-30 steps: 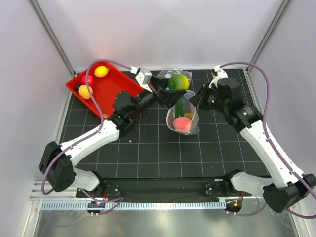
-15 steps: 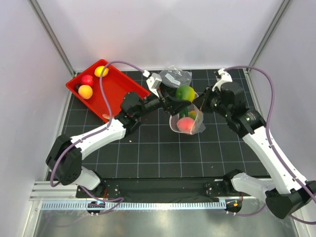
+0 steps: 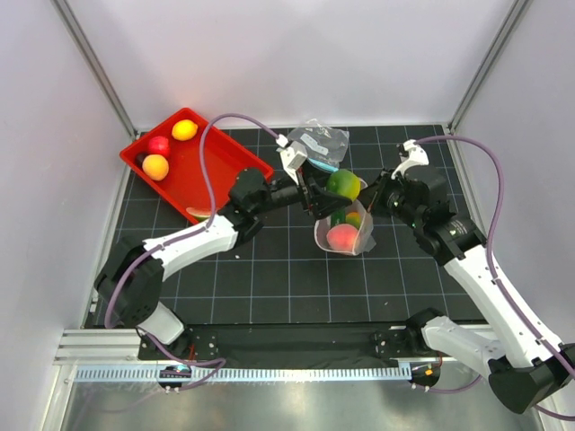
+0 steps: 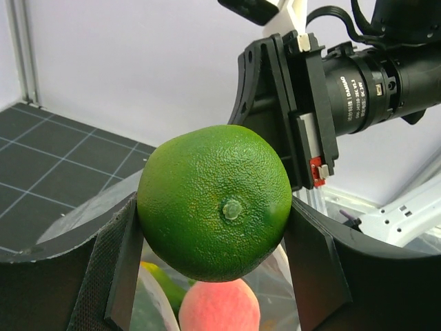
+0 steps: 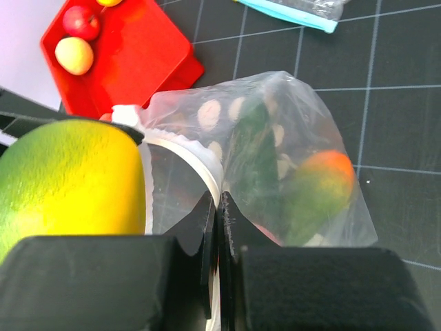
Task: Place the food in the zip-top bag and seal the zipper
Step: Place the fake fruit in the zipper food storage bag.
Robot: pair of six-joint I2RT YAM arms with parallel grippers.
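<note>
My left gripper [image 3: 340, 185] is shut on a round green toy fruit [image 4: 213, 200], held just above the open mouth of the dotted zip-top bag [image 3: 350, 241]. Inside the bag lie a pink peach [image 3: 342, 238], a dark green piece [image 5: 255, 162] and an orange-green piece [image 5: 320, 186]. In the left wrist view the peach [image 4: 219, 307] shows right below the held fruit. My right gripper [image 5: 219, 207] is shut on the bag's rim at the pale zipper [image 5: 200, 155], keeping the mouth up and open. The same held fruit [image 5: 72, 183] shows yellow-green at the left of the right wrist view.
A red tray [image 3: 216, 160] stands at the back left with a yellow fruit [image 3: 184, 129], a red one [image 3: 159, 145] and an orange one [image 3: 154, 167]. A smaller clear pouch with a teal strip [image 3: 319, 139] lies behind the bag on the black gridded mat.
My left gripper has carried the green fruit rightward and nearer, to above the bag's mouth. The right gripper and the bag have shifted a little right and nearer.
</note>
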